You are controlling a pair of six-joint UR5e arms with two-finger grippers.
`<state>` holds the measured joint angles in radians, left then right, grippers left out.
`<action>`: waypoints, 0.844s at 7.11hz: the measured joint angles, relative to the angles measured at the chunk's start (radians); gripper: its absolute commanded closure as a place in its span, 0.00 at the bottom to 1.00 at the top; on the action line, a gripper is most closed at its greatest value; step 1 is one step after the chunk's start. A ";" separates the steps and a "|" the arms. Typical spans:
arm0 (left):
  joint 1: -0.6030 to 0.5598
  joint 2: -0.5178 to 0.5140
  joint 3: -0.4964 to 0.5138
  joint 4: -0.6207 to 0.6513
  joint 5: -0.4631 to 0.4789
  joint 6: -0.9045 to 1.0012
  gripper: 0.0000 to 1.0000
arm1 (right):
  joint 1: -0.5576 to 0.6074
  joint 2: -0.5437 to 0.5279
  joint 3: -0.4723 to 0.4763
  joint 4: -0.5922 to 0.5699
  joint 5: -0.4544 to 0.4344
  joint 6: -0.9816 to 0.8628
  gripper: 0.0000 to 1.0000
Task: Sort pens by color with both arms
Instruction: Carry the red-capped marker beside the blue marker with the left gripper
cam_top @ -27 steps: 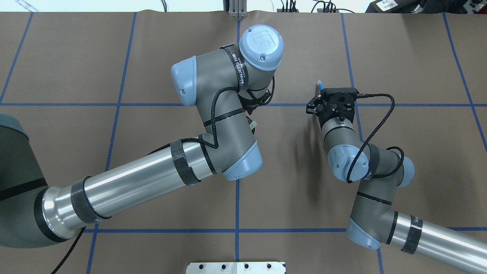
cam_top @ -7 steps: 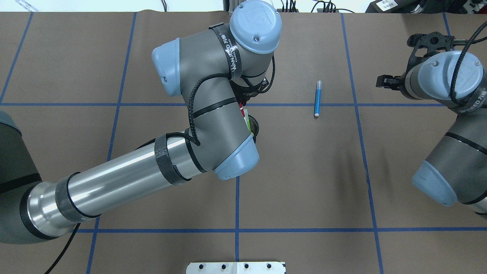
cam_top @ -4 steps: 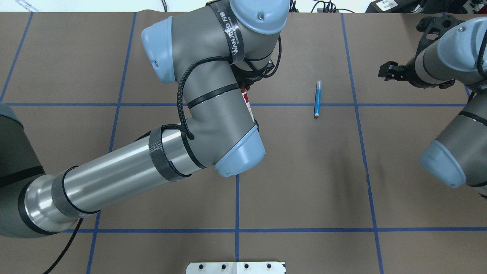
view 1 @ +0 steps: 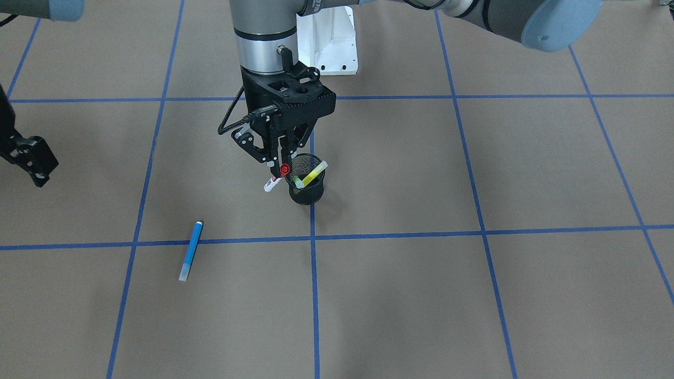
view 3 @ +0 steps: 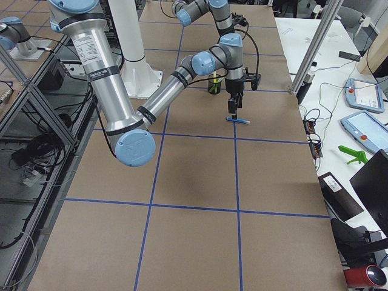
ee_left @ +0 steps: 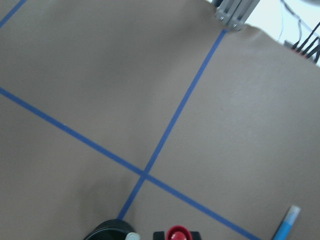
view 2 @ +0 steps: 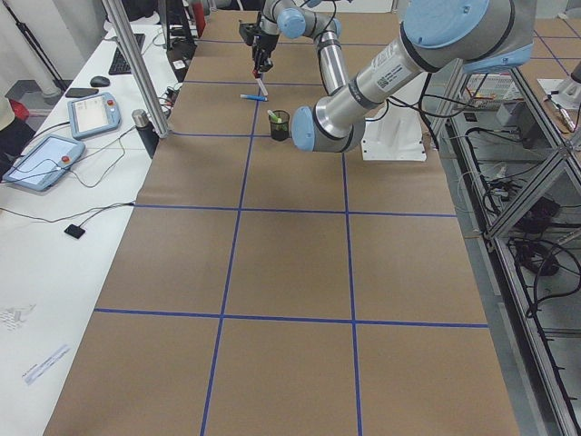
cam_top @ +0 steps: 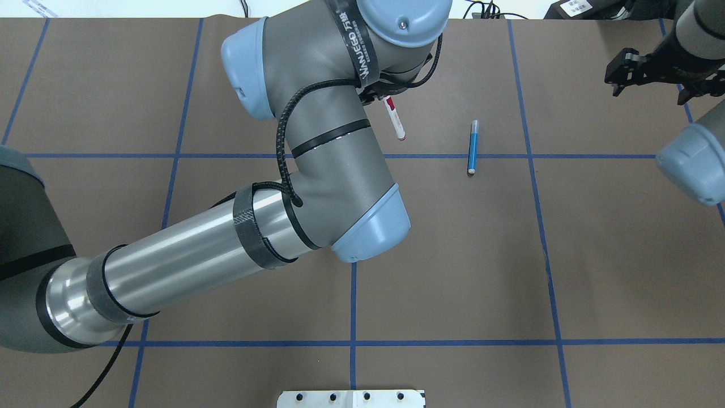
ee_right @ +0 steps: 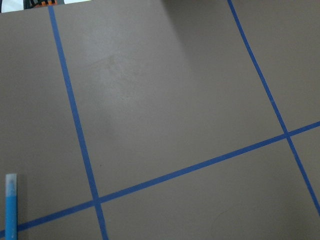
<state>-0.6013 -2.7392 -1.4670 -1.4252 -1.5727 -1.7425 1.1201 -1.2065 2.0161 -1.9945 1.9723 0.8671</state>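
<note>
**While one pen hangs in the grip, another lies apart**

Where the brown paper-covered counter point(view 1: 474, 295) comes nearest the front-facing camera, the slim blue marker point(view 1: 190, 251) lies flat across a taped blue line point(view 1: 421, 236), well apart from everything else. Further back stands the black mesh cup point(view 1: 307, 193), in which the yellow highlighter point(view 1: 315, 172) and the green highlighter point(view 1: 298, 182) lean. Well above its rim, the white-barrelled marker with a red cap point(view 1: 275, 180) is pinched at its cap end by the left claw point(view 1: 282, 165), with the barrel slanting downward outside the cup. Such a marker is judged light, stiff and smooth. Held so near one end it may swing, so a hold across mid-barrel would be steadier. The right claw point(view 1: 32, 158) hangs at the counter's side with nothing seen in it; its jaws stand wide open. Compared with a second ago, the red-capped marker has been drawn out of the cup and raised. The right arm point(cam_top: 688, 164) has been pulled further from the blue marker, which has not shifted.
</note>
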 measured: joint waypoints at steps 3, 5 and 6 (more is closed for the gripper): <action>0.120 -0.003 0.166 -0.274 0.259 -0.134 1.00 | 0.081 -0.077 0.002 -0.038 0.177 -0.294 0.00; 0.204 -0.002 0.265 -0.405 0.426 -0.199 1.00 | 0.097 -0.105 0.007 -0.031 0.195 -0.429 0.00; 0.233 -0.003 0.306 -0.459 0.494 -0.222 1.00 | 0.102 -0.106 0.012 -0.030 0.195 -0.454 0.00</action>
<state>-0.3678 -2.7421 -1.1615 -1.8838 -1.0783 -1.9641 1.2221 -1.3126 2.0283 -2.0242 2.1672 0.4130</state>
